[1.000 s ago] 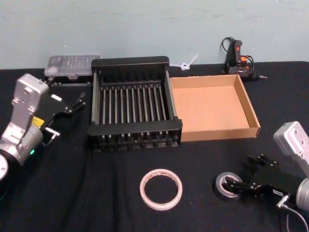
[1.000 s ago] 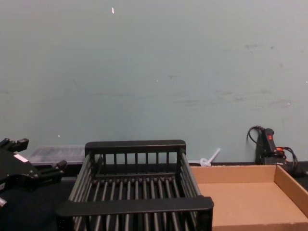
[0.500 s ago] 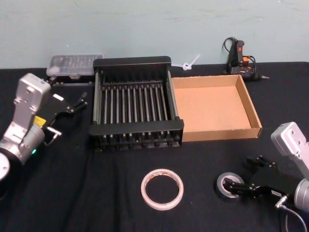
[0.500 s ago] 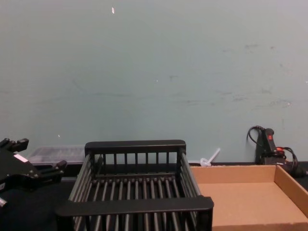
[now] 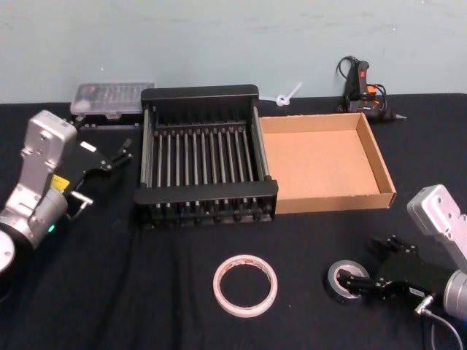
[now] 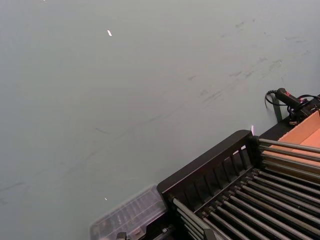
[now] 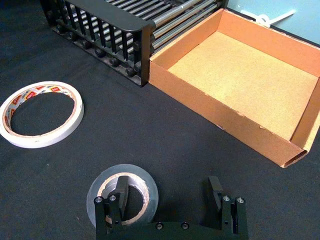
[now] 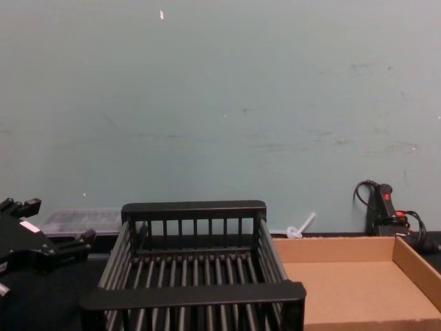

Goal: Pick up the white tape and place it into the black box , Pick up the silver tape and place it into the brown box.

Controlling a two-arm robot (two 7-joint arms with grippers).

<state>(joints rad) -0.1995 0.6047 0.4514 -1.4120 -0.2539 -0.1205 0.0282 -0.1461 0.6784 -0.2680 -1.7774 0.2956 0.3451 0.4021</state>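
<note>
On black tabletop (image 5: 146,292): items as follows.
Black box (image 5: 204,191): plastic crate with barred sides and floor and a thick rim, at centre, touching the brown box on its right.
Brown box (image 5: 332,200): shallow cardboard tray with low walls and a plain floor, nothing inside.
White tape (image 5: 245,285): wide, thin ring lying flat, hole facing up, in front of the black box; inner core printed red and white, lettering too small to read.
Silver tape (image 5: 343,281): small thick grey roll lying flat, hole up, near right of the white tape.
Right end effector (image 7: 170,197): low at the silver tape, fingers spread; one finger (image 7: 121,192) stands in the centre hole, the other outside the roll, not pinching.
Left end effector (image 5: 109,157): raised left of the black box, fingers spread, holding nothing.
Clear plastic case (image 5: 109,98): behind the left arm, against the wall.
Glue gun (image 5: 359,87): black with a red part, back right.
</note>
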